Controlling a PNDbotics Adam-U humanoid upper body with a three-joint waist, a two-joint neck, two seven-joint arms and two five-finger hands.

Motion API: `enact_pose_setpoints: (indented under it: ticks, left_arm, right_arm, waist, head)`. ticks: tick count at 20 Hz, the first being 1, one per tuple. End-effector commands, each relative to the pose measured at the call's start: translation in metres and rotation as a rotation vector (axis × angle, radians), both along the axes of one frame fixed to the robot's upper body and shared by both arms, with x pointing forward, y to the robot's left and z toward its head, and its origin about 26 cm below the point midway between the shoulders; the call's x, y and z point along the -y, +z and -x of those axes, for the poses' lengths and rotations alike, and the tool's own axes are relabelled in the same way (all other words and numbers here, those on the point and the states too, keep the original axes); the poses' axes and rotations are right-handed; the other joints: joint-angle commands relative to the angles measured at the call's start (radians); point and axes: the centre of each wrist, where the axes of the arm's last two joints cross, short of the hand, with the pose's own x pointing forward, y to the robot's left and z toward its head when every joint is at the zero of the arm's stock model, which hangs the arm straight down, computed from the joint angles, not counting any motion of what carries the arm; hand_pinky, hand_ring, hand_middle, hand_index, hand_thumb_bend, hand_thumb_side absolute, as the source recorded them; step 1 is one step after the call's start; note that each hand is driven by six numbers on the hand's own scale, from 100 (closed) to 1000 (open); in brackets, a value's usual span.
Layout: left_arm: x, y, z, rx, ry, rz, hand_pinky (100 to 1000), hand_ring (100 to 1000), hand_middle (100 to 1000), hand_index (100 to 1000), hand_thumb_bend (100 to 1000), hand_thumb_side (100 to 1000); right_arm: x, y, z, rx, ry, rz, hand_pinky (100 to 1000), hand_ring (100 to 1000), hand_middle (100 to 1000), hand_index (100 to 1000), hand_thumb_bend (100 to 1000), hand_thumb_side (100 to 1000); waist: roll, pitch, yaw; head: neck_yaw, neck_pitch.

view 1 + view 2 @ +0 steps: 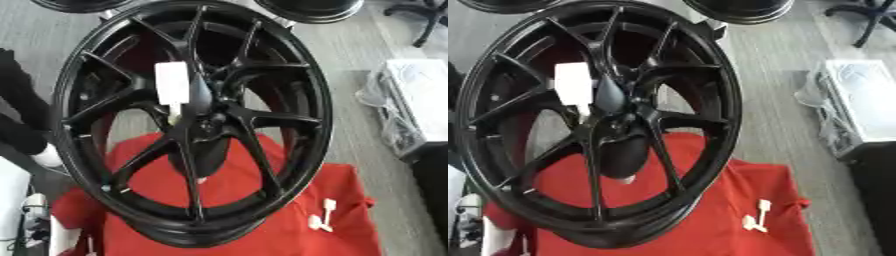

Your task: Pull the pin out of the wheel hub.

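Person's leg (19,115), dark, at 9 o'clock edge. One black wheel (273,119) on red cloth (350,237); one white pin (172,82) in hub (210,124); two loose pins (320,216) at 5 o'clock.

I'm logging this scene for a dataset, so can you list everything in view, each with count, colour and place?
wheel rim: one, black, multi-spoke, standing tilted in the middle, filling most of the view.
white tag: one, white, rectangular, at the wheel's hub, left of centre.
red cloth: one, red, spread under and in front of the wheel.
white pieces: two small, white, lying on the cloth at lower right; what they are I cannot tell.
other wheels: two, black, partly cut off at the top edge.
white box: one, white, on the floor at the right, clear plastic wrap beside it.
chair base: one, black, top right corner.
robot hands: none clearly visible in either view.
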Motion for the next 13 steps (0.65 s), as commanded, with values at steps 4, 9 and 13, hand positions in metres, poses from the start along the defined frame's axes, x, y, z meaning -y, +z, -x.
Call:
enact_pose_setpoints:
  ticks: [4,9,13]
  left_arm:
    - [0.006,0.015,-0.001,0.046,-0.028,-0.049,745,818,754,817,151,822]
    - [0.011,0.017,-0.002,0.062,-0.045,-0.060,745,819,756,819,149,817]
    - [0.015,0.019,-0.002,0.077,-0.061,-0.069,745,820,763,824,144,812]
  right_arm:
    - [-0.002,-0.006,-0.015,0.100,0.092,-0.165,878,781,688,774,184,299]
    - [0.001,-0.027,-0.030,0.120,0.138,-0.259,872,760,658,756,227,304]
    - [0.000,-0.037,-0.036,0.149,0.146,-0.303,879,772,656,751,195,304]
  waist:
    - [0.010,-0.013,0.010]
    - [0.017,-0.010,0.019]
    - [0.023,-0.007,0.025]
  head:
    - [-0.003,0.005]
    - [-0.003,-0.001]
    - [-0.002,-0.007]
